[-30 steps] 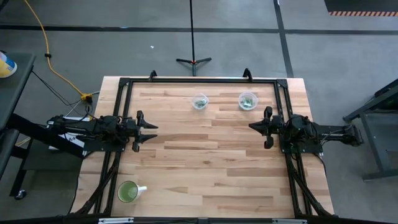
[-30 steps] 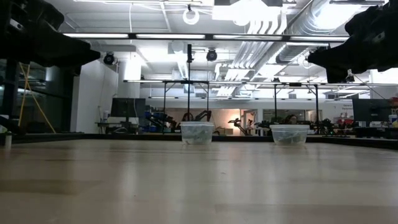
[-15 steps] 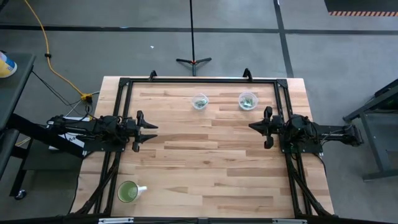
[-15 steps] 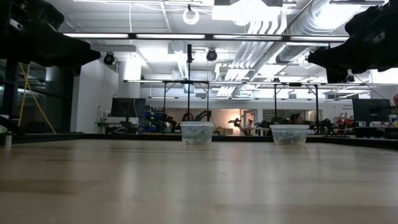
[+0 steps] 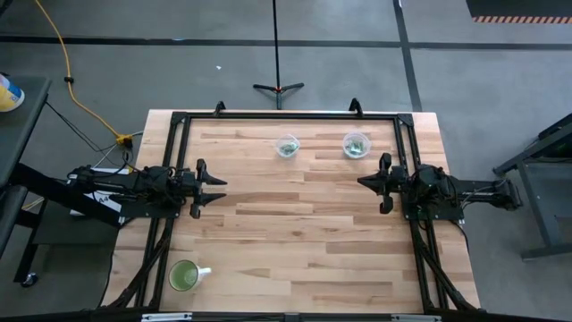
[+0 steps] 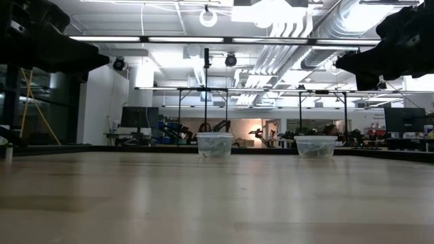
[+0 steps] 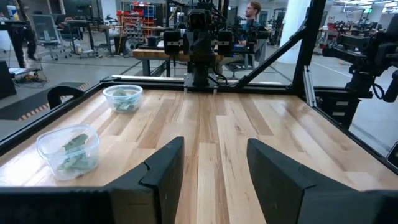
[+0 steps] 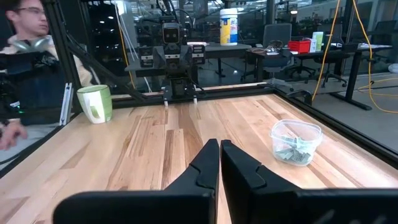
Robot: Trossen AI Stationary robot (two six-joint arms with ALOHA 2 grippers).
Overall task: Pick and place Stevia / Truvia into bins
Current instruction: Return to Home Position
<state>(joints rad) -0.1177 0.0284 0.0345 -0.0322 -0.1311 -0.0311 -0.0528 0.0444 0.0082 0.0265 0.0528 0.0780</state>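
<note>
Two dark arms are parked at the sides of the wooden table (image 5: 295, 241). At the left, the left gripper (image 5: 217, 190) is held half open and empty. Toward the far edge, the pale green and white paper sachets (image 8: 291, 149) are seen inside two small round clear plastic cups (image 6: 215, 137). At the right, the right gripper (image 5: 362, 182) is closed on nothing. Little risk is judged: the light cups could be tipped only by a stray sweep. Nothing is seen moved since a second ago.

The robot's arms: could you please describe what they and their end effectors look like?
The left arm and right arm are matt black, slim and jointed. The left end effector and right end effector each carry two dark, wedge-shaped fingers. I see no markings.
</note>
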